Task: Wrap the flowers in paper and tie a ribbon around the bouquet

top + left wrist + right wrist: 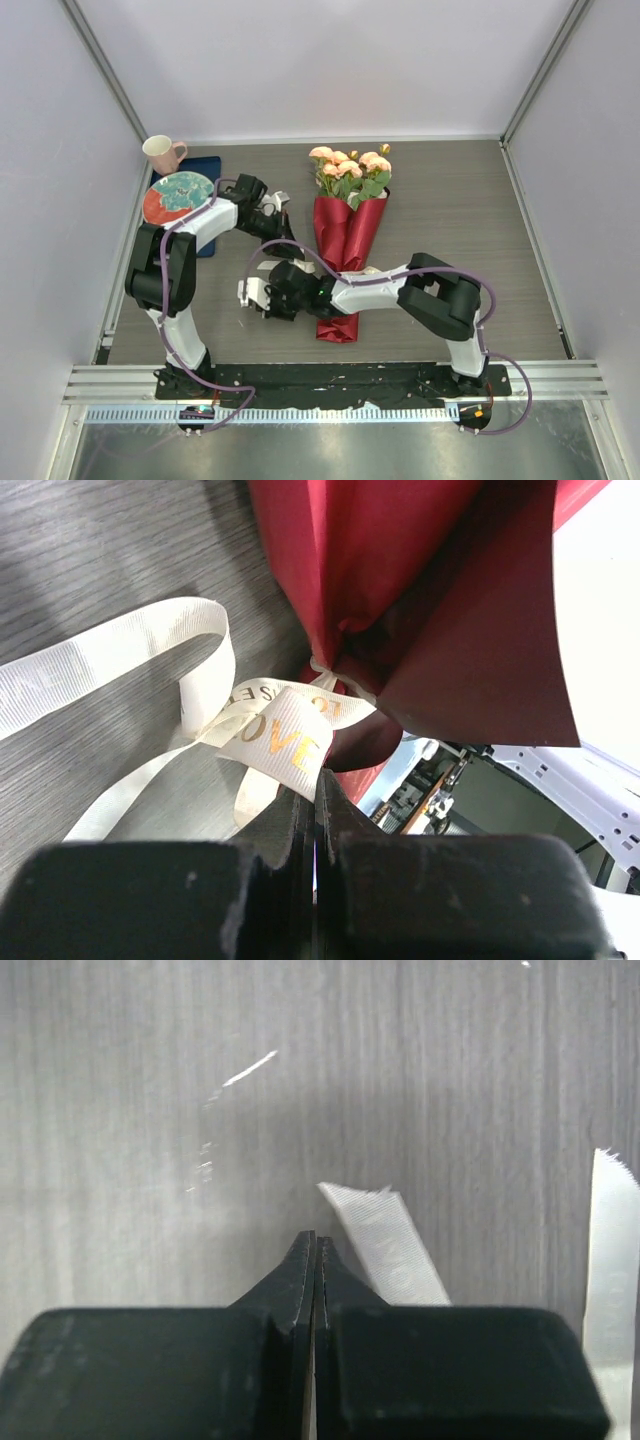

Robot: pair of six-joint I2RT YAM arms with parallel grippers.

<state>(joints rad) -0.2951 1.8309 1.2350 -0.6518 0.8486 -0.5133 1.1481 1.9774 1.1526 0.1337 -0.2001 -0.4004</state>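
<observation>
We had the wrapped bouquet (347,235) on the desk (460,200), left tool (316,776) pinching the ribbon (285,742) by its tied waist, right tool (313,1245) pressed together beside a loose end, likely for tightening.

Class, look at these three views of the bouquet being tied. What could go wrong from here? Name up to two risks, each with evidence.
1. The right gripper is shut, but the ribbon end seems to lie beside its tips, not between them, so a pull may come away empty.
2. The left gripper pinches the ribbon close to where it cinches the red paper; a hard tug could crumple the paper or drag the bouquet.
</observation>
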